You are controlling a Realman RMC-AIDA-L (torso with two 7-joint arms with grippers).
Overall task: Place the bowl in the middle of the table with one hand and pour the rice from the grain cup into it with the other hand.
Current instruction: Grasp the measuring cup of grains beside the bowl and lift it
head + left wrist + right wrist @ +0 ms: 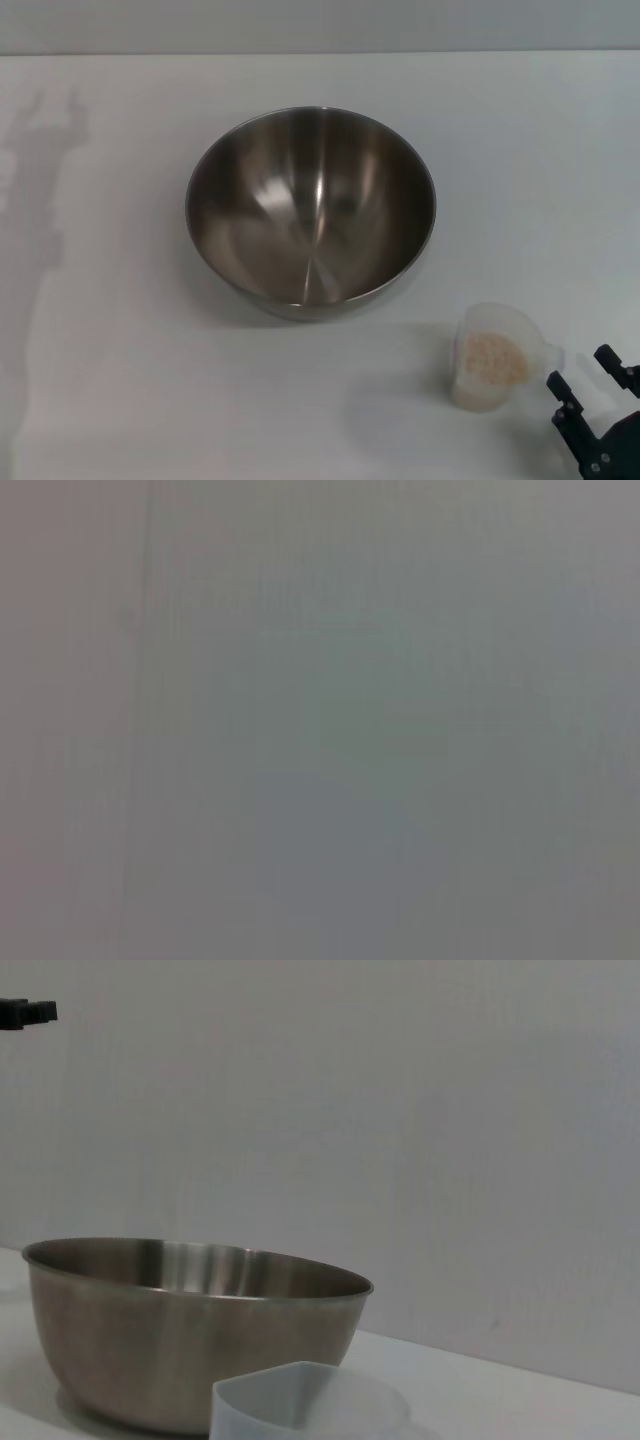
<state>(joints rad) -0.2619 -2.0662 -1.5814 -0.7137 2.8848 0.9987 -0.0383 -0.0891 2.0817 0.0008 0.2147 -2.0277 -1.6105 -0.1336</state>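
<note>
The tabletop (110,380) is lying white and flat across the head view, with a faint upright shadow falling on its left part. The left tool is showing only as a black fingertip at the upper left edge of the right wrist view, and the left wrist view is giving only a plain grey blur.

The bowl (310,210) is sitting upright on the tabletop about midway across it, its shiny inside showing nothing in it. In the right wrist view the bowl (190,1335) is standing behind the cup, its rim level and its brushed wall facing the camera, with a pale wall rising beyond it.

The cup (492,357) is standing upright on the tabletop to the right of the bowl and nearer the robot, apart from the bowl with a strip of bare tabletop between them. The rice (492,355) is lying inside it as a pale grainy mass. The cup's small handle is pointing right, toward the right tool. In the right wrist view only the cup's (305,1405) translucent rim is showing, close before the camera and in front of the bowl.

The right tool (590,372) is entering at the lower right corner of the head view, just to the right of the cup. Its two black fingers (568,402) are standing spread apart and are holding nothing; the nearer finger is close beside the cup's handle, and whether it is touching it cannot be told.
</note>
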